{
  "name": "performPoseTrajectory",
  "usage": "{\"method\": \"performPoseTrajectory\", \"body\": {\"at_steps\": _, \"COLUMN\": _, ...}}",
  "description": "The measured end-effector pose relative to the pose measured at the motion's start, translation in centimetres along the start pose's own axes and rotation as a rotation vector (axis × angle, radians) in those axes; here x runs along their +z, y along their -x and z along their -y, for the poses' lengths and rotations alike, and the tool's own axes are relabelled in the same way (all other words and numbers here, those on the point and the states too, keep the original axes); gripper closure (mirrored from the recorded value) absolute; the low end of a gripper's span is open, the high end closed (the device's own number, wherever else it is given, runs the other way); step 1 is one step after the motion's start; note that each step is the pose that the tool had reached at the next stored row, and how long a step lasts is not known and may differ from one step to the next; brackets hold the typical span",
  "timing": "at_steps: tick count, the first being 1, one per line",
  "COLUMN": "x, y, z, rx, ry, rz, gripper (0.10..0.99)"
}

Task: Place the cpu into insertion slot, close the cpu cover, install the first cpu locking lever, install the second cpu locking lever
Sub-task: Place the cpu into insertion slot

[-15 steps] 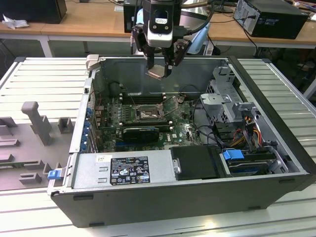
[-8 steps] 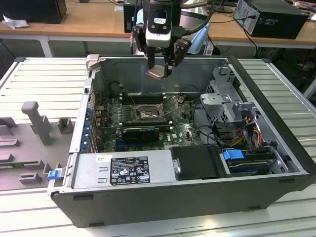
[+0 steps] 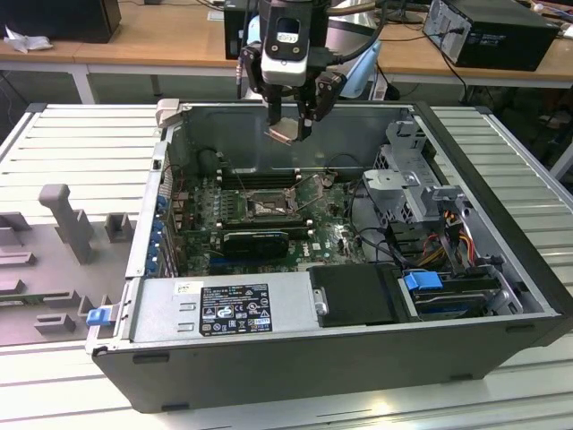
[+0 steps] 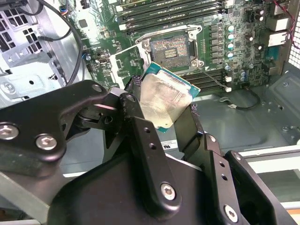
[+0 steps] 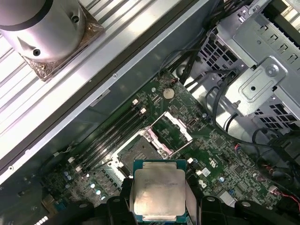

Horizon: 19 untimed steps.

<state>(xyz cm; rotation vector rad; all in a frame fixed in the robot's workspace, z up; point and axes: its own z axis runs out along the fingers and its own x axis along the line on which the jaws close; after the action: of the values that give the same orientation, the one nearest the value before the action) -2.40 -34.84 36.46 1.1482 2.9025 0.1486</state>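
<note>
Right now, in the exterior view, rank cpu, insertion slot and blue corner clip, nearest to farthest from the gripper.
1. cpu, held in the gripper.
2. insertion slot, below, on the board.
3. blue corner clip, the exterior view's left.

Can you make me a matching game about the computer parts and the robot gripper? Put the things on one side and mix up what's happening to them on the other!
Things:
1. cpu
2. insertion slot
3. cpu cover
4. gripper

States:
A. swung open beside the socket
B. held up in the air, tilted
C. empty, with nothing sitting in it
D. shut on the chip

Pairs: 1-B, 2-C, 3-A, 4-D
</note>
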Motion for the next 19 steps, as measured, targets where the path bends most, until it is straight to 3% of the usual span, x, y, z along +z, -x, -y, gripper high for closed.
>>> {"method": "performPoseTrajectory", "body": {"at_steps": 19, "x": 0.01, "y": 0.00, "z": 0.00, "rx": 0.078, "ry": 0.002, "rz": 0.0074, "gripper": 0.557}}
